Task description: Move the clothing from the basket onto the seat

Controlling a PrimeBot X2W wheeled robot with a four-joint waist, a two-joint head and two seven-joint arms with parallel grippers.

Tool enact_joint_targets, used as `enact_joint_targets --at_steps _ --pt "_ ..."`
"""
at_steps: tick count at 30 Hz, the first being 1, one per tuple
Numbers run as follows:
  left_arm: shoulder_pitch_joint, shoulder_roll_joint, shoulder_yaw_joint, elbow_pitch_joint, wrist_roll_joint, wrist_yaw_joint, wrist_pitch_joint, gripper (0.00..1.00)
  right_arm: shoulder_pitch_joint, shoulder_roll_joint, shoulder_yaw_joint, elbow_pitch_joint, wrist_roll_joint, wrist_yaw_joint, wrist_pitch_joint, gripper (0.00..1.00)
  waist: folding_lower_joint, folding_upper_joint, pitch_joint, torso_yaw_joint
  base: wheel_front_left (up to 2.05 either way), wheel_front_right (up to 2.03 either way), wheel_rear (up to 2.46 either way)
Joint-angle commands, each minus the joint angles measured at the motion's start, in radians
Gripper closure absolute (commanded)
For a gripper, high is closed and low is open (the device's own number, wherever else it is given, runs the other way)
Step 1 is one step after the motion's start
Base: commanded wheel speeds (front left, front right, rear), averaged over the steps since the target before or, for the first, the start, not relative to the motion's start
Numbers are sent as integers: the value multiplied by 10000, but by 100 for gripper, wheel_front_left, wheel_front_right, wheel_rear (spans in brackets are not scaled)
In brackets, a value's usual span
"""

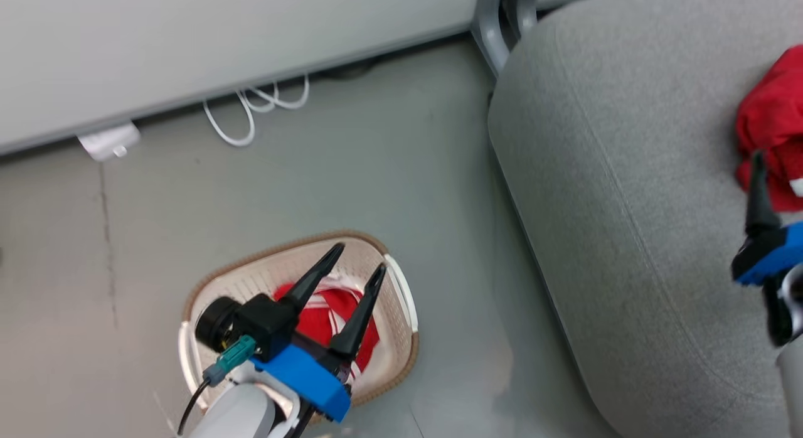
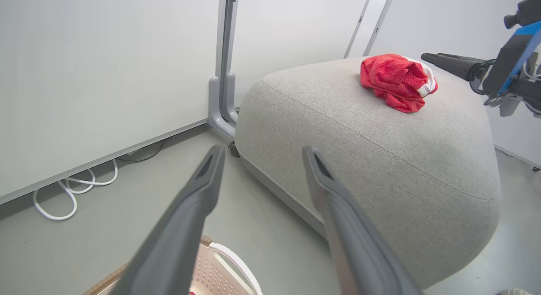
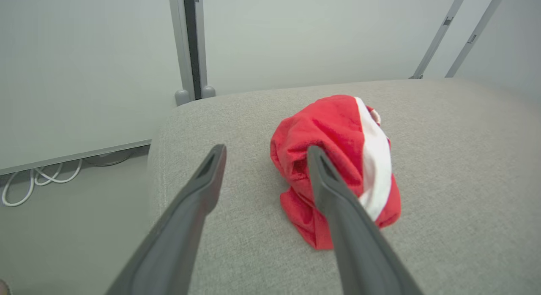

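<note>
The cream basket [image 1: 395,337] with a brown rim stands on the floor at the lower left of the head view, with a red white-striped garment [image 1: 326,322] lying in it. Above the basket hovers my left gripper [image 1: 361,256], open and empty; its own view shows a corner of the basket [image 2: 219,269] below the fingers. A second red garment [image 3: 338,159] lies crumpled on the grey seat [image 1: 627,174]. My right gripper [image 3: 265,153] is open over the seat, just left of that garment [image 2: 395,81], holding nothing.
A pale wall panel runs along the back, with white cable loops [image 1: 251,108] on the floor below it. A grey metal post [image 2: 223,96] stands between the panel and the seat. Bare grey floor [image 1: 376,174] lies between basket and seat.
</note>
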State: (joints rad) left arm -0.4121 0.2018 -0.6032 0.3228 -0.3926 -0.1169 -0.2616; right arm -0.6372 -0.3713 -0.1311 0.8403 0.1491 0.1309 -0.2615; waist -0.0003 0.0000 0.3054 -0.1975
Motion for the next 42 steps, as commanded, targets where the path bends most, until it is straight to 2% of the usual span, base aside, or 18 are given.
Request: enact_joint_targets --at_steps 1,5,15,21,25,32,42 --pt "383 -76 239 104 36 -17 -45 0 616 231 66 -479 -97 -3 -40 0 3 0 -921 343 0 0 0" --pt "977 -253 943 148 151 -2 -46 0 1806 822 153 -1977 -292 -3 58 0 3 0 -1443 584 0 0 0" --pt "2250 -616 2718 76 581 90 -46 0 4813 2106 622 -6302 -749 -3 1264 0 3 0 -2380 1362 0 0 0" --pt "2772 -791 3654 144 793 91 -43 0 6174 2696 723 -8125 -748 -3 1921 0 3 0 -2765 1857 0 0 0" --pt "3019 -876 4243 123 908 102 -42 0 6645 2887 960 -8797 -789 -3 2270 0 3 0 -2902 2035 0 0 0" --pt "3403 -1019 5136 63 1167 82 -42 0 7007 3053 994 -9168 -936 -3 2473 0 3 0 -3016 2277 0 0 0" --pt "3451 -1148 5230 151 1483 -56 -43 0 6985 3151 811 -9102 -946 -3 2450 0 3 0 -2956 2347 0 0 0"
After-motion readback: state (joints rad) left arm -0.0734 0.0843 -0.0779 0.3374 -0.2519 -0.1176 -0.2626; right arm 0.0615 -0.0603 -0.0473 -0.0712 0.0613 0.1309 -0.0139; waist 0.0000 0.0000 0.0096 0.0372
